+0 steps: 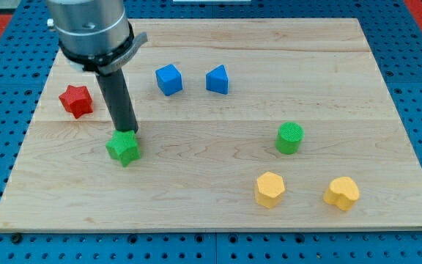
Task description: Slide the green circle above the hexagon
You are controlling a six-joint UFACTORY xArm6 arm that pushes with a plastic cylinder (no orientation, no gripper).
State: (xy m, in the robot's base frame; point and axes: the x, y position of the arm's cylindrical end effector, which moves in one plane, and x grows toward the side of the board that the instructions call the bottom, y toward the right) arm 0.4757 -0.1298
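My tip (128, 133) touches the green star (124, 148) — apparently its far edge — far left of the green circle (289, 138); no jaws here.

My arm comes in from top-left of view, grey cylindrical wrist housing w/ dark collar beneath. Straight dark rod drops from it, leaning slightly right. My tip (128, 133) sits low at left-centre, down at board level.

Seven blocks: two green, a star (124, 148) and a circle (289, 138). Two blue (168, 79) (217, 80), two yellow (269, 189) (341, 193), and one red star (76, 100).
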